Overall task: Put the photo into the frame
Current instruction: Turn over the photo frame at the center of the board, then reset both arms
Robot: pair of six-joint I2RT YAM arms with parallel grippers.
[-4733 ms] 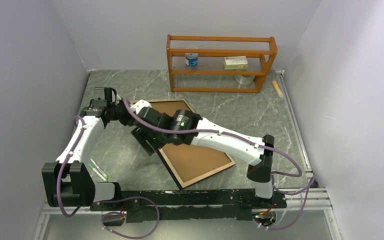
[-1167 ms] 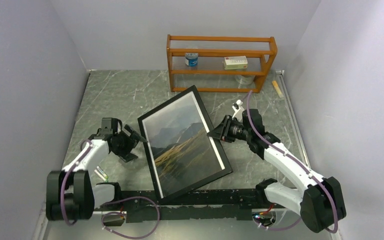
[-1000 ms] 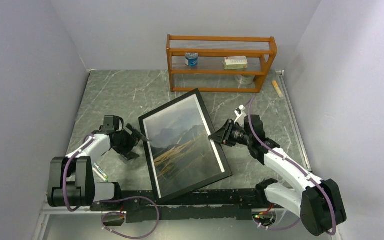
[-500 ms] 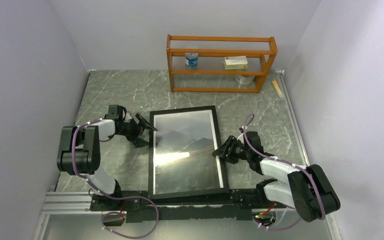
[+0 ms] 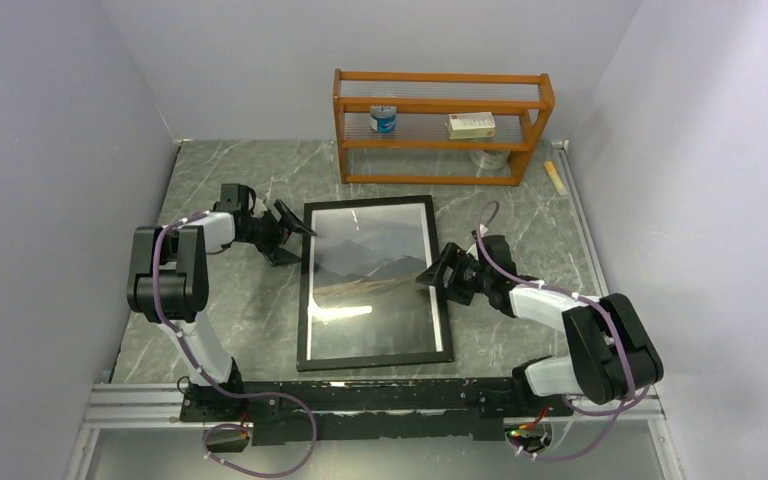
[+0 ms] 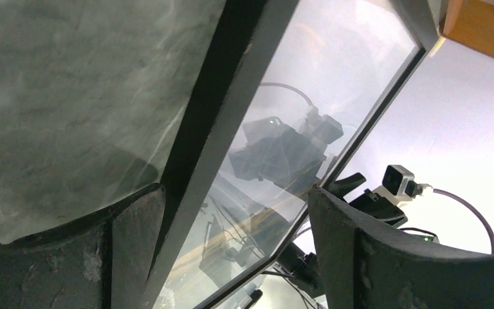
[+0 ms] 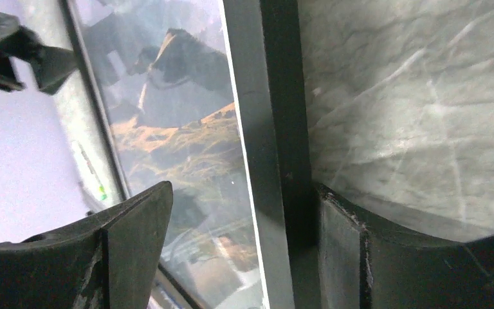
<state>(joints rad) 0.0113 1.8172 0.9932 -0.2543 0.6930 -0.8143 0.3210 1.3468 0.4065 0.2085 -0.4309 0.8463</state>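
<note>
Frame holding photo lies flat on marble table, left end effector and right end effector both spread wide astride its side edges, pale walls around.

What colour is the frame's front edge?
Black; the frame shows best from the top external view.

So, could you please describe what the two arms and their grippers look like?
The left arm and right arm both have white shells on the links and black joint housings. A thin purple cable runs loosely along each. The left gripper and right gripper are black. Each has two broad, matt dark grey fingers with scuffed edges.
</note>
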